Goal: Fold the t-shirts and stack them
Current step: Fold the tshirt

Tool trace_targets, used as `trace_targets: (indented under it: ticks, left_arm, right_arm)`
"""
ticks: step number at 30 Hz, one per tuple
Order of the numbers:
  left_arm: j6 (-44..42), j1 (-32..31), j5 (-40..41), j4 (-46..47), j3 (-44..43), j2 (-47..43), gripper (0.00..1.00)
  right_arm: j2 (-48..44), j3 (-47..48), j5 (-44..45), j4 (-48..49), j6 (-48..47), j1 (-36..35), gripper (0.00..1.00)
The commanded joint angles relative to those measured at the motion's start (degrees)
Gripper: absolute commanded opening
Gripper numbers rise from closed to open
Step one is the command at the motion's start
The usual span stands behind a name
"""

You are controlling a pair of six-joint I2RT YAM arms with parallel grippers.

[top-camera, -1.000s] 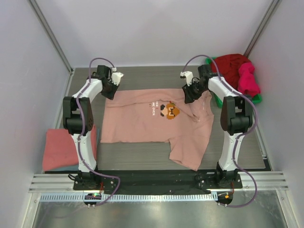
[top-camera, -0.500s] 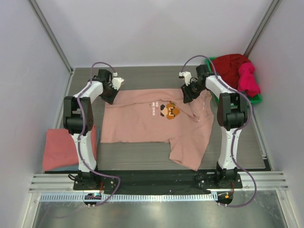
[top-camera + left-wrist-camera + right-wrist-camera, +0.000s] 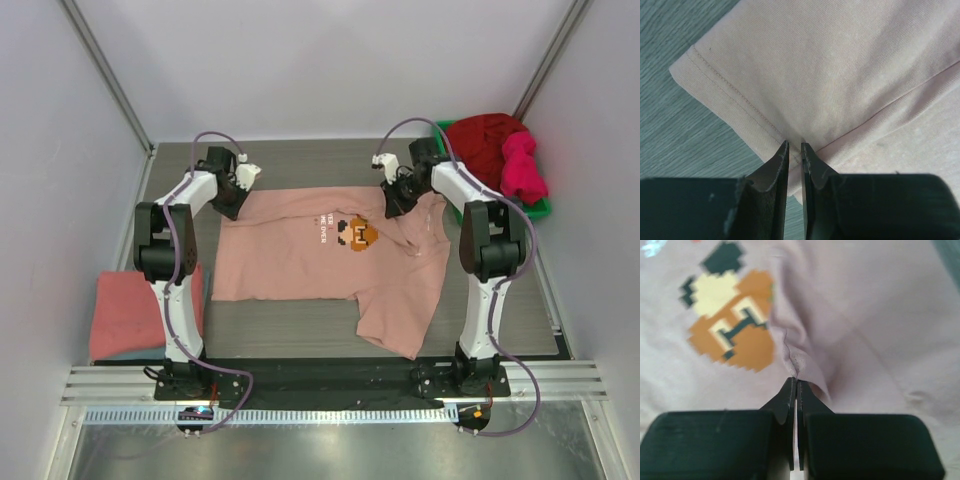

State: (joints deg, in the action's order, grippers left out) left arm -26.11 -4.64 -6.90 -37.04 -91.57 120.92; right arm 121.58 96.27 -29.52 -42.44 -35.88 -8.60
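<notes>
Pink t-shirt (image 3: 300,265) lies spread across mid-table (image 3: 300,165). Right gripper (image 3: 795,385), half open a second ago, now pinches a fold beside the graphic (image 3: 730,330). Left gripper (image 3: 794,150) clamps the hem. Both holds set for folding.

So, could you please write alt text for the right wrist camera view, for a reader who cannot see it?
The black right gripper is shut on a raised fold of a pale pink t-shirt, at bottom centre. An orange, cream and dark pixel graphic is printed on the cloth just up and left of the pinch.
</notes>
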Motion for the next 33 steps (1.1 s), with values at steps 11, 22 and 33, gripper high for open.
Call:
trace_targets:
  ticks: [11, 22, 33]
  left_arm:
    - [-0.26, 1.13, 0.30, -2.43, -7.04, 2.39, 0.19]
    - [0.88, 1.30, 0.04, -8.66, -24.61, 12.30, 0.21]
    - [2.64, 1.04, 1.97, -10.25, -34.47, 19.88, 0.18]
  right_arm:
    - [-16.20, -7.77, 0.42, -9.60, -0.51, -13.82, 0.29]
    - [-3.11, 7.61, 6.48, -4.32, 3.89, 2.62, 0.31]
    - [9.72, 17.72, 11.15, -3.01, 3.62, 7.63, 0.30]
